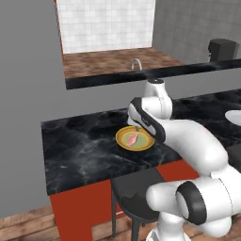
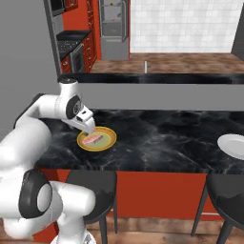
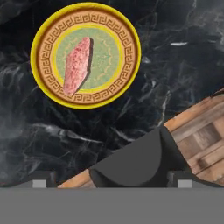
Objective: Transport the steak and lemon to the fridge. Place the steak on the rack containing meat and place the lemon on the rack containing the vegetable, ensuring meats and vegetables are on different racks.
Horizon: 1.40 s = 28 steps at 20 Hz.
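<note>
On the black marble table (image 1: 80,150), the steak (image 3: 78,65) is presented flat on a yellow plate (image 3: 127,70) beneath the pincer (image 3: 112,183), whose jaws are spread apart, empty, presumably for a grasp from above.

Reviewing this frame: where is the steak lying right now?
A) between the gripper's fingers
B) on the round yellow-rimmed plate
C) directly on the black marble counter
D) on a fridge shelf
B: the steak lies flat on the green centre of the yellow-rimmed plate, which sits on the black marble counter; the gripper hangs open above the plate, holding nothing.
</note>
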Available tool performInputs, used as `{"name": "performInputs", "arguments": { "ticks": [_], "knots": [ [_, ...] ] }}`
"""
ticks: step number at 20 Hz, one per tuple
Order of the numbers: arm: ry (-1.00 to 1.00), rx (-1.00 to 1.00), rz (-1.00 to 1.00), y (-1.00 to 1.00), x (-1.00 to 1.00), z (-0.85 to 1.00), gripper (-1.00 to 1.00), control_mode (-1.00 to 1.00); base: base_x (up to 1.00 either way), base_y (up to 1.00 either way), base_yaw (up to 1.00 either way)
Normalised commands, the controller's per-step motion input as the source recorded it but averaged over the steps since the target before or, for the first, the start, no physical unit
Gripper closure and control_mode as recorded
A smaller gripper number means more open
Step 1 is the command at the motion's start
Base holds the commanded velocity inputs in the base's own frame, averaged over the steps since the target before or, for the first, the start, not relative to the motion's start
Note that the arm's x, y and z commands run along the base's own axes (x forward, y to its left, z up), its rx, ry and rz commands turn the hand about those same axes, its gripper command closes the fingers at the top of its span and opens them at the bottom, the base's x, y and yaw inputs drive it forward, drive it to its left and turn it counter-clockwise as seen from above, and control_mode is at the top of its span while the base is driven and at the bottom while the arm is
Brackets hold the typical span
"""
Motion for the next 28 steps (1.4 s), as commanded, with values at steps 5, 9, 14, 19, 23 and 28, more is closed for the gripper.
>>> {"name": "performInputs", "arguments": {
  "ticks": [5, 9, 14, 19, 23, 28],
  "knots": [
    [0.03, 0.0, 0.0, 0.0, 0.55, -0.42, -1.0, -1.0, 0.0, 0.0, 0.0],
    [0.07, 0.0, 0.0, 0.0, 0.51, -0.48, -1.0, -1.0, 0.0, 0.0, 0.0],
    [0.11, 0.0, 0.0, 0.0, 0.4, -0.47, -1.0, -1.0, 0.0, 0.0, 0.0],
    [0.13, 0.0, 0.0, 0.0, 0.42, -0.37, -1.0, -1.0, 0.0, 0.0, 0.0],
    [0.11, 0.0, 0.0, 0.0, 0.36, -0.29, -1.0, -1.0, 0.0, 0.0, 0.0],
    [0.14, 0.0, 0.0, 0.0, 0.33, -0.3, -1.0, -1.0, 0.0, 0.0, 0.0]
  ]
}}
